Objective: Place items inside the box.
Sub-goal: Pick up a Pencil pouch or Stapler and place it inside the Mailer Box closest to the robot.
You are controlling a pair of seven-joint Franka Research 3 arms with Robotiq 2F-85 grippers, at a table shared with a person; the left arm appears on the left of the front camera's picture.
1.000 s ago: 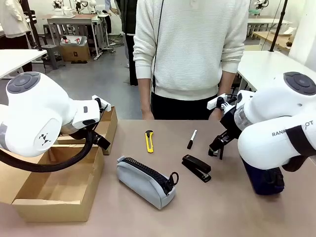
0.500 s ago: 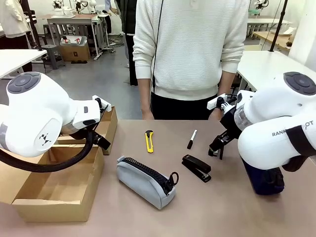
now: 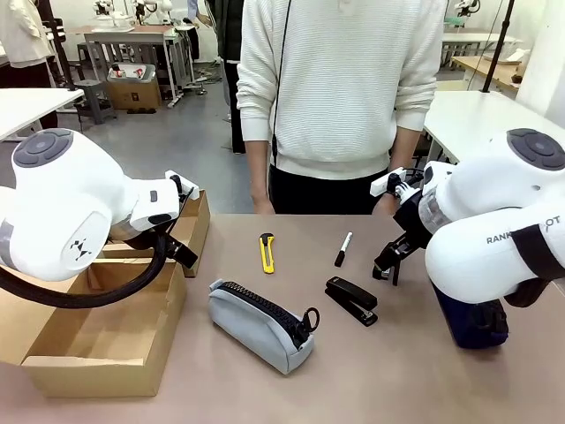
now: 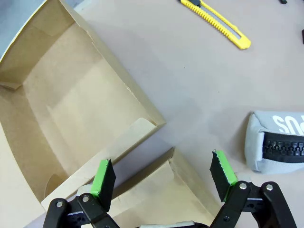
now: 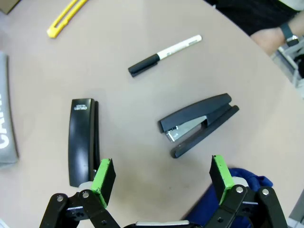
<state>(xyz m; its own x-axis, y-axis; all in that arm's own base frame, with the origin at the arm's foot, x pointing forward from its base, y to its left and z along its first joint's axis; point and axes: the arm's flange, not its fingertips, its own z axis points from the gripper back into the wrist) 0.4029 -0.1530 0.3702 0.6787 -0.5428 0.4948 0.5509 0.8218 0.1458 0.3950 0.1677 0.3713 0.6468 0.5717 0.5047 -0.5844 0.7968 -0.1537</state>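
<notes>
**Room and surroundings: open workshop hall**

Foreground: pale brown matte tabletop (image 3: 397, 380), smooth, taking soft short shadows; light even and diffuse, no hard glare.

Beyond the table edge: grey polished floor (image 3: 177, 150), running deep into the hall, faintly reflective.

Left side: white-topped table (image 3: 26, 106), corner jutting in from the picture edge; behind it a far workbench with a reddish-brown top and thin metal legs (image 3: 132, 37); brown cardboard carton (image 3: 134, 91) on the floor beneath that bench.

Right side: large white table (image 3: 481, 115), close behind the near table; black slanted pole (image 3: 500, 40) rising above it; wooden-topped bench (image 3: 490, 66) farther back, cluttered, detail too small to read.
</notes>
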